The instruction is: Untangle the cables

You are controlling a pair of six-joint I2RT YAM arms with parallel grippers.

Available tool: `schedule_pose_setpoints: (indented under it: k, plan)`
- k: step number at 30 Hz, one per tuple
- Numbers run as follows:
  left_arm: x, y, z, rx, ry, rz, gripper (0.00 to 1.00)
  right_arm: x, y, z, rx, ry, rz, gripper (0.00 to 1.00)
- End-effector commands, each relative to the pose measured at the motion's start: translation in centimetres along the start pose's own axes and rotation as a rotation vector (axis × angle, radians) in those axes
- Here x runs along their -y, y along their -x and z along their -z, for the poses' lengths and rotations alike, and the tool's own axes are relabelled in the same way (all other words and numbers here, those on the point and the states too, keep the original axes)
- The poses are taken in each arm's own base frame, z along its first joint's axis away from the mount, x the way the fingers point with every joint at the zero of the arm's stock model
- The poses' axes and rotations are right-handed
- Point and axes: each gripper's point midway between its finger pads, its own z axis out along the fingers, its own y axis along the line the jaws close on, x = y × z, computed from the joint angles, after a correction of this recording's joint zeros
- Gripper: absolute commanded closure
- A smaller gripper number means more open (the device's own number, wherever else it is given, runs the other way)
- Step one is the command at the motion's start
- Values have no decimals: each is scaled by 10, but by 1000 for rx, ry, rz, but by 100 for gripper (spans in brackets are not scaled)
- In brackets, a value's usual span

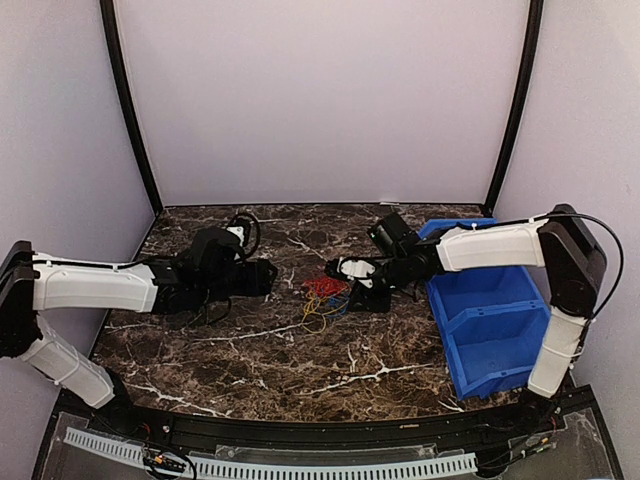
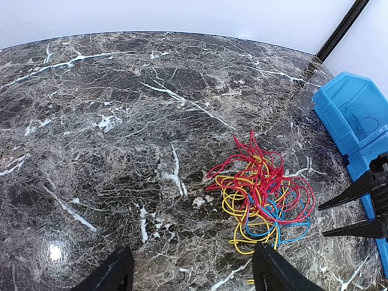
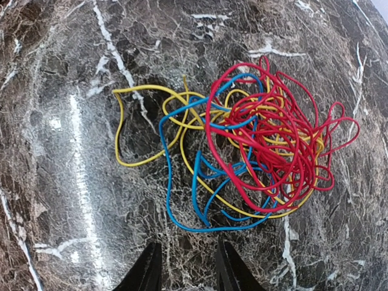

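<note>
Top external view: cables (image 1: 325, 297) tangled between wide-spread left gripper (image 1: 272, 277) and narrow-gapped, empty right gripper (image 1: 338, 270), touching neither.

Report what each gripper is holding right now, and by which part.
Nothing is held. The left gripper and the right gripper both stand open and empty; the tangled cables lie ungripped on the marble table.

From above, the cables (image 1: 322, 297) are too small to separate.
</note>
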Motion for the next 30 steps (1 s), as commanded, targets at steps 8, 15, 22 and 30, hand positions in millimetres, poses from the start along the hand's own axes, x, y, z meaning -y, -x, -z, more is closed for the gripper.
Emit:
schedule_pose_setpoints:
  k: [8, 15, 22, 30]
  plan:
    - [1, 7, 7, 55, -34, 71, 30, 6, 13, -16, -2, -36, 2, 67]
    - [5, 4, 3, 40, -54, 84, 31, 4, 20, -28, -8, -37, 14, 72]
    - [7, 2, 5, 42, -79, 89, 31, 7, 22, -22, 4, -68, -11, 100]
    - [18, 28, -7, 101, -70, 15, 30, -32, 42, 8, 103, 76, 48, 100]
